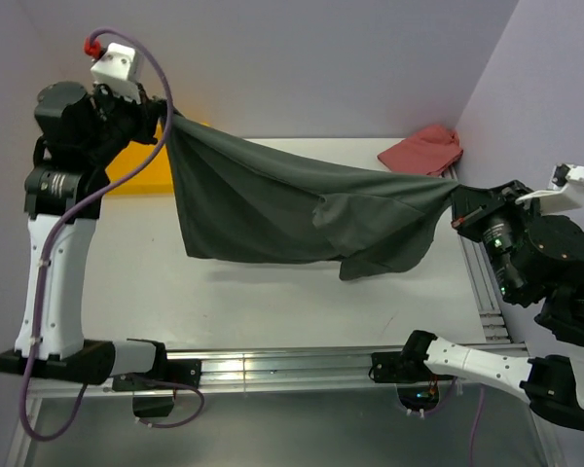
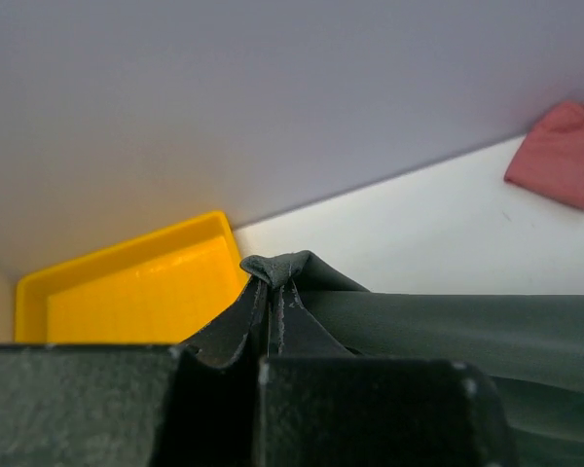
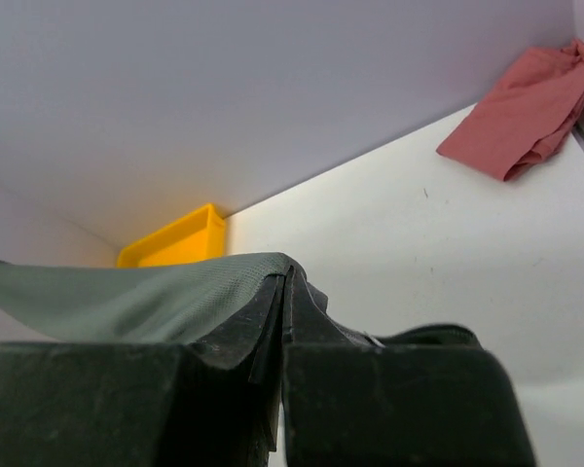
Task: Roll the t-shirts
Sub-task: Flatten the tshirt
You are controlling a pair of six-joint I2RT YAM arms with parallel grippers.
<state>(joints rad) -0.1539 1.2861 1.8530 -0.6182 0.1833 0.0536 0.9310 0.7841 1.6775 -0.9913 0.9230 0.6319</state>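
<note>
The dark charcoal-grey t-shirt (image 1: pixel 273 209) hangs stretched in the air between both arms, above the white table, sagging in the middle. My left gripper (image 1: pixel 164 115) is shut on its upper left corner; in the left wrist view a fold of the t-shirt (image 2: pixel 282 265) pokes out between the closed fingertips (image 2: pixel 241 321). My right gripper (image 1: pixel 455 199) is shut on the right end; in the right wrist view the t-shirt (image 3: pixel 146 297) drapes over the closed fingertips (image 3: pixel 307 306). The neck label is not visible.
A yellow tray (image 1: pixel 141 165) sits at the back left, partly behind the left arm; it also shows in the left wrist view (image 2: pixel 127 292). A folded red cloth (image 1: pixel 423 151) lies at the back right corner. Purple walls close the back and right.
</note>
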